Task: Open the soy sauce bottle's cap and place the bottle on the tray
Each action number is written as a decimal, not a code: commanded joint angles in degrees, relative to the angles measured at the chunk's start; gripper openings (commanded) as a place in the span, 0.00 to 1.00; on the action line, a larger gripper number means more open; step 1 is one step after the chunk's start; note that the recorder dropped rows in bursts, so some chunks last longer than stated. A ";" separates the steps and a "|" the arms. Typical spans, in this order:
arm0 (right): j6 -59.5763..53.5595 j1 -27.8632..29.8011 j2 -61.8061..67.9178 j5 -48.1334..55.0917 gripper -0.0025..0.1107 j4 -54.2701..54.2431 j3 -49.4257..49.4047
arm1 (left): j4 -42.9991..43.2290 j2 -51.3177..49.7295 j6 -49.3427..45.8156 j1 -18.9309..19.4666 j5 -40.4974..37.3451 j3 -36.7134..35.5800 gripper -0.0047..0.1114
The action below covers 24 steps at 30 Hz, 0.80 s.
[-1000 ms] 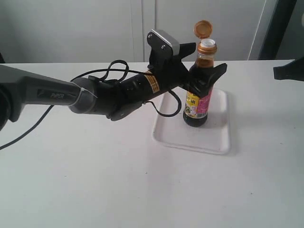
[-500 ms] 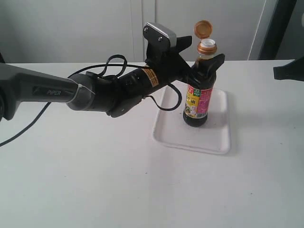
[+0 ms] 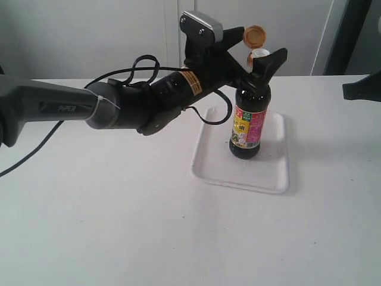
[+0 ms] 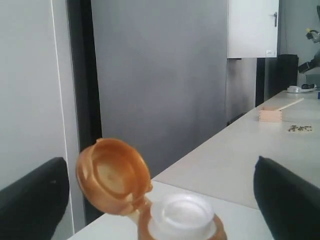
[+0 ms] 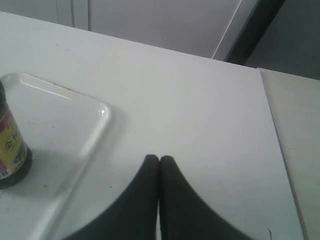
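The soy sauce bottle (image 3: 249,122) stands upright on the white tray (image 3: 271,173), dark liquid inside and a pink and yellow label facing front. Its copper-orange cap (image 3: 254,36) is flipped back on its hinge, baring the white spout (image 4: 182,215). My left gripper (image 3: 262,59) is open at the height of the bottle's top, one black finger (image 4: 287,200) on each side of the cap (image 4: 114,175) and well apart from it. At the right edge my right gripper (image 5: 159,159) hovers shut over bare table, holding nothing, with the bottle's base (image 5: 11,150) and the tray's corner (image 5: 75,115) off to one side.
The left arm with its looped black cable (image 3: 143,83) stretches across the table from the left to the tray. A pale wall with cabinet doors stands behind. In the left wrist view a far table carries a small wooden box (image 4: 270,114).
My left gripper has risen along the bottle from its shoulder to the level of the cap. The bottle has stayed upright on the tray. The right gripper has not moved.
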<state>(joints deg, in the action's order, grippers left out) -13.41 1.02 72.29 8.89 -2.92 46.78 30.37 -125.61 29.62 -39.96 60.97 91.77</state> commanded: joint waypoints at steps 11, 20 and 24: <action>0.32 0.15 -0.46 -0.84 0.02 -0.23 -0.04 | 0.16 5.67 0.40 -0.08 -1.32 0.35 0.95; 0.32 0.15 -0.46 -1.51 0.02 -0.23 -0.04 | 13.49 11.52 5.52 -0.08 -10.02 0.35 0.87; 0.32 0.15 -0.46 -1.34 0.02 -0.23 -0.04 | 25.15 15.92 17.26 -0.08 -20.17 0.25 0.49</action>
<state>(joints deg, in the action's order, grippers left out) -13.41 1.02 72.29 8.13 -2.92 46.78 49.42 -112.02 41.73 -39.96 44.77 91.77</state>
